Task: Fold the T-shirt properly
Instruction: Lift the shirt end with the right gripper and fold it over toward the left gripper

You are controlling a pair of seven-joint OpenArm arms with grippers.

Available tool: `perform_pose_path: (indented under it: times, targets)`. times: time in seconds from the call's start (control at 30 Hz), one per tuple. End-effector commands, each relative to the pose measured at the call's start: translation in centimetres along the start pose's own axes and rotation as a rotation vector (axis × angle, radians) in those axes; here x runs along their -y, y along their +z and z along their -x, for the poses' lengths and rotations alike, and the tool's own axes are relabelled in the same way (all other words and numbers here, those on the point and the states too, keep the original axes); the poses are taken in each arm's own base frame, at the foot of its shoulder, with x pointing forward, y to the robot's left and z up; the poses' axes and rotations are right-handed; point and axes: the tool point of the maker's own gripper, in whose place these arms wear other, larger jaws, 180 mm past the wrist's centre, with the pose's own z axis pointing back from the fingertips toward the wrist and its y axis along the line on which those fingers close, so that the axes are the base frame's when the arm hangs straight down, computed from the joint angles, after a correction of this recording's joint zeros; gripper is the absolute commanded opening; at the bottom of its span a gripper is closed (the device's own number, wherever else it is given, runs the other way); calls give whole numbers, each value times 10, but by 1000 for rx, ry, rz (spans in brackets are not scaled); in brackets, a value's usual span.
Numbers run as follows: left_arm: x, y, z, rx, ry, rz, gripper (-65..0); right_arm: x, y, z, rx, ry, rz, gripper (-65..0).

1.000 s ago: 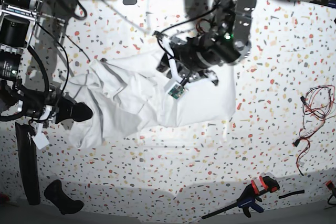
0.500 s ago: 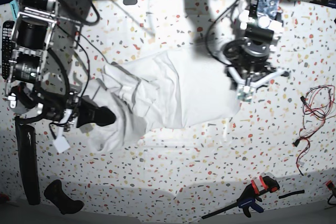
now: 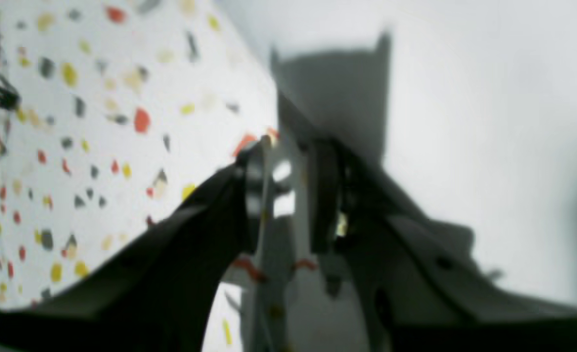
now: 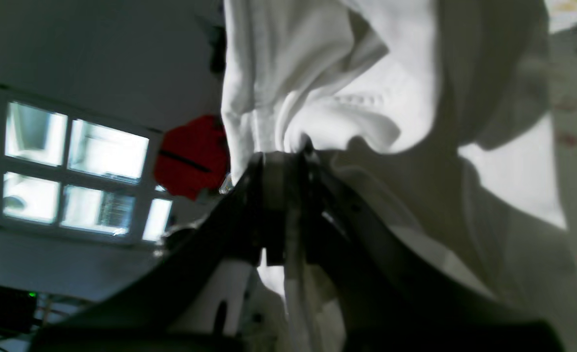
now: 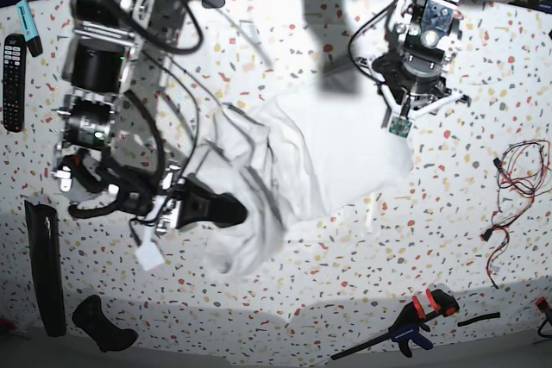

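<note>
- One big change first: the T-shirt lies differently than a second ago. Its bulk sits on the speckled table in the middle of the base view, but the side toward my right arm is now gathered and lifted, and it has been dragged inward toward the centre.
- My right gripper is clamped together on a bunched fold of the white cloth; in the right wrist view the fabric spills out directly from the closed tips, with a stitched hem just above them. In the base view that gripper has travelled inward with the shirt's raised flap.
- My left gripper has left the middle of the shirt, where it was a second ago, and now sits at the shirt's far corner beside bare table.
- In the left wrist view the left gripper has its jaws a little apart, with something pale between them; the picture is too blurred for me to tell whether cloth is caught there or the jaws are empty.
- I judge that a fold is being carried across by my right arm while my left hovers, part open, above the opposite side.
- The shirt is crumpled rather than flat, so I reckon the fold is far from done.
</note>
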Motion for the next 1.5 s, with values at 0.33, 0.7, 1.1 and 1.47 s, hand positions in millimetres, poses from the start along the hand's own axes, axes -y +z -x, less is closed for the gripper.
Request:
perform_pose_path:
  times: [0.33, 0.7, 1.1, 1.47]
  targets:
    - [-3, 0, -8, 22, 0, -12, -495, -30, -105, 59, -288, 92, -30, -650]
    - [-2, 0, -8, 21, 6, -6, -495, -20, -153, 74, -320, 188, 135, -650]
    - [-2, 0, -7, 18, 6, -6, -495, -51, -160, 67, -256, 135, -20, -472]
    - [1, 0, -7, 18, -14, 10, -495, -105, -157, 35, -74, 23, -308, -472]
